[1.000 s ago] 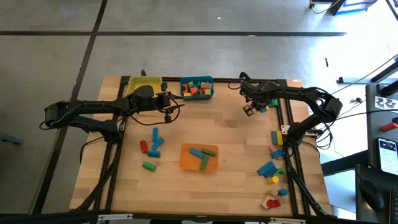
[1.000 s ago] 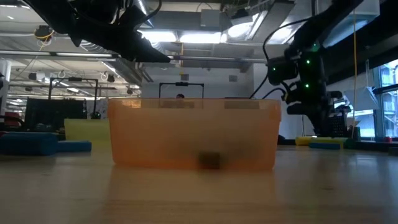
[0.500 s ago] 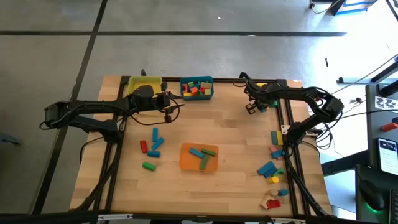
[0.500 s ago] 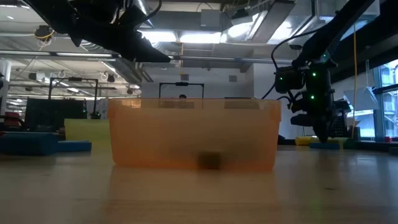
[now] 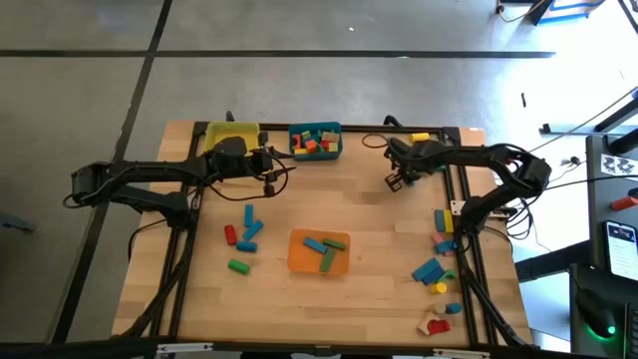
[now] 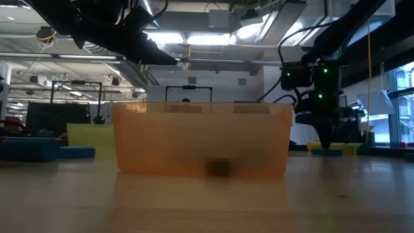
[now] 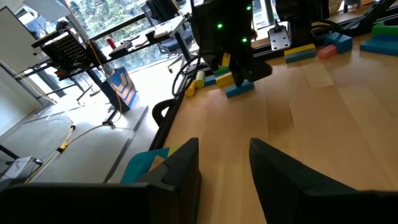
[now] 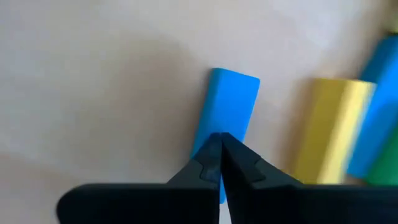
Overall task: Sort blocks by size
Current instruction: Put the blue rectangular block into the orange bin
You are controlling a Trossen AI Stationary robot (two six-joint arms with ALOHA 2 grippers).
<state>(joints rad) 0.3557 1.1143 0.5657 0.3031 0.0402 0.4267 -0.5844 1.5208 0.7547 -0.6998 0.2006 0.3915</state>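
The right gripper (image 8: 219,144) is seen with fingers pressed together, tips meeting over the near end of a blue block (image 8: 229,109); whether the block is actually touched can't be told, and nothing is pinched. Just beside that block, off to one side of the fingertips, a yellow rectangular block (image 8: 329,130) lies roughly parallel, with more blue and green at the frame edge.

In the high view the right gripper (image 5: 396,179) is low at the far right of the table (image 5: 379,229), with the teal bin (image 5: 315,141) and orange bin (image 5: 319,251) well apart from it. The left gripper (image 7: 224,163) is held spread and empty, waiting near the yellow bin (image 5: 231,134).

The blue block is judged light, rigid, smooth painted wood, likely to skid if nudged. Best taken across its two long flat sides near the middle, after the fingers are spread.
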